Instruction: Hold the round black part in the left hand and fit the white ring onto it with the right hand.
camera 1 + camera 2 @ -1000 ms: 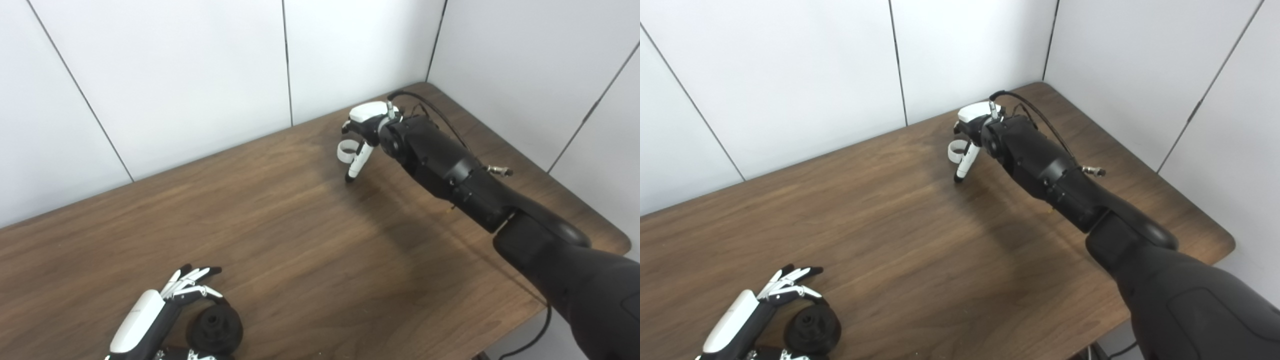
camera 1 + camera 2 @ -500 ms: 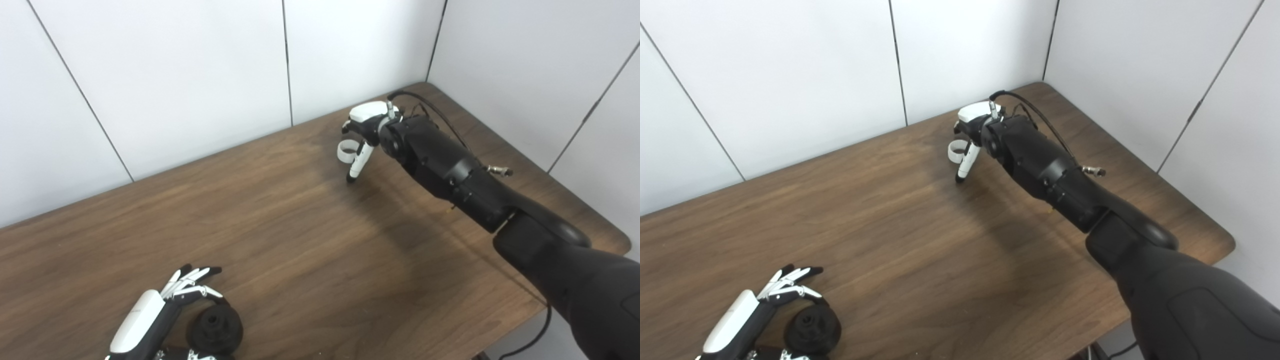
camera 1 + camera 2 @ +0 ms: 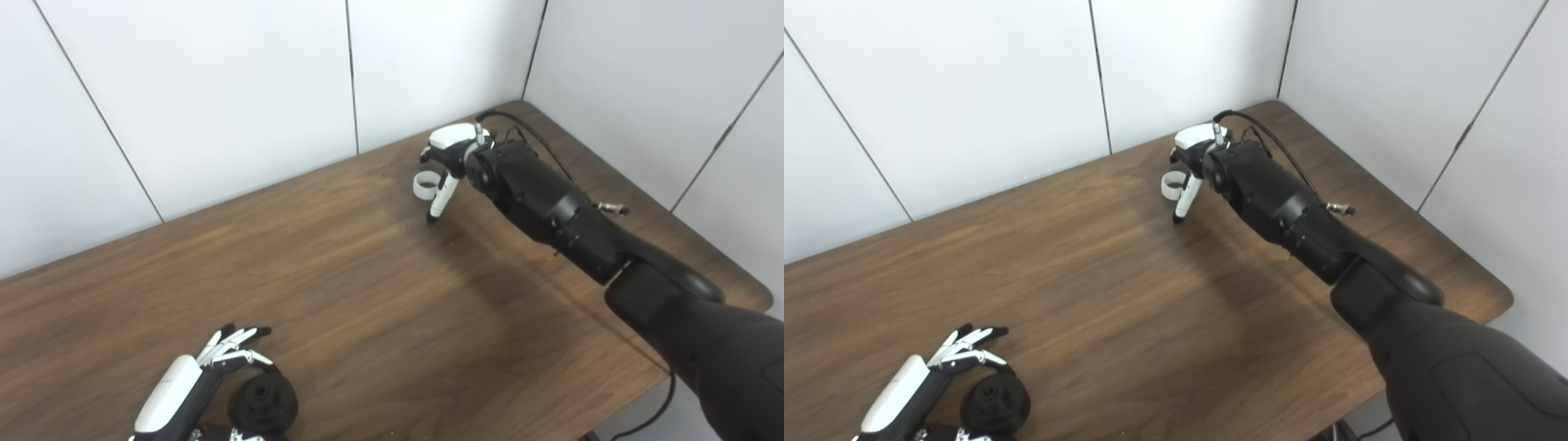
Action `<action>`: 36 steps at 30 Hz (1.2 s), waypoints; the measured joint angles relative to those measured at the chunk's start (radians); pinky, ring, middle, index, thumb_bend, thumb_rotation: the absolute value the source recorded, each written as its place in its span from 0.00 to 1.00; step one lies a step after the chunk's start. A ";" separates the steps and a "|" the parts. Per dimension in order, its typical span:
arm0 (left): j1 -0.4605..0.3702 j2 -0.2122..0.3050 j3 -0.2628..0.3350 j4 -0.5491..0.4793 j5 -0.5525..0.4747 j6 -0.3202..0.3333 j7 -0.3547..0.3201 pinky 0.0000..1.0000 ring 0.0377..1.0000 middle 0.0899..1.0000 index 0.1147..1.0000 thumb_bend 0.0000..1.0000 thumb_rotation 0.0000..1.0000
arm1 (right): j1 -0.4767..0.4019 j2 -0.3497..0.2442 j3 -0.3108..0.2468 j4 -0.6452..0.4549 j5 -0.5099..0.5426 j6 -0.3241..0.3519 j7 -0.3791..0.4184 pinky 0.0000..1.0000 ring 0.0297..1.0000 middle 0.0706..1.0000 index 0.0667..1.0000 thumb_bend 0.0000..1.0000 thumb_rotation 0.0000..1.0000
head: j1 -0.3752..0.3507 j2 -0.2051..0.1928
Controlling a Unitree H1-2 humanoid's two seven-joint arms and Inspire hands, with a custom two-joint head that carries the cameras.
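Observation:
The round black part (image 3: 264,404) is in my left hand at the near left of the view. My left hand (image 3: 184,386) wraps it, fingers (image 3: 236,344) over its far side and thumb under its near side. The white ring (image 3: 425,184) is far off at the back of the table, lying flat on the wood. My right hand (image 3: 450,153) is over it and does not grip it yet. One finger of that hand (image 3: 438,202) points down, its tip at the tabletop. The palm side of the right hand is hidden by the black forearm (image 3: 539,196).
The brown wooden table (image 3: 367,306) fills the view, with white wall panels (image 3: 245,92) behind it and to the right. A black cable (image 3: 527,131) loops over the right wrist. The table's rounded right corner (image 3: 762,294) lies beside the right arm.
The right hand has shifted very slightly to the right; the white ring has not moved. The left hand and the black part have not moved.

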 measured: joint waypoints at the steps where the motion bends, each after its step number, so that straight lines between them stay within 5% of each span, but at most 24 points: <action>1: 0.000 0.000 0.000 0.000 0.000 0.000 0.000 1.00 0.91 0.89 0.41 0.51 0.04 | 0.000 0.000 0.000 0.000 0.000 0.000 0.000 1.00 1.00 1.00 0.78 0.74 0.35 | 0.000 0.000; 4: 0.001 0.000 0.000 -0.001 0.000 0.000 0.000 1.00 0.91 0.89 0.41 0.51 0.04 | 0.000 0.001 0.000 0.000 0.005 -0.004 -0.017 1.00 1.00 0.98 0.50 0.54 0.18 | 0.000 0.000; 6: 0.002 0.000 0.001 -0.003 0.000 0.000 0.000 1.00 0.91 0.89 0.41 0.51 0.04 | 0.000 0.004 -0.002 -0.002 0.012 -0.011 -0.043 1.00 1.00 0.96 0.47 0.52 0.15 | 0.000 0.002; 12: 0.010 0.001 0.006 -0.010 0.000 0.001 -0.003 1.00 0.91 0.89 0.41 0.51 0.04 | 0.008 0.004 -0.002 -0.002 0.013 -0.017 -0.105 1.00 1.00 0.95 0.45 0.51 0.14 | 0.000 0.005; 36: 0.013 0.001 0.017 -0.011 -0.001 0.001 -0.012 1.00 0.91 0.89 0.41 0.52 0.04 | 0.018 0.001 -0.004 -0.013 0.027 -0.022 -0.125 1.00 1.00 0.96 0.45 0.51 0.14 | 0.009 0.000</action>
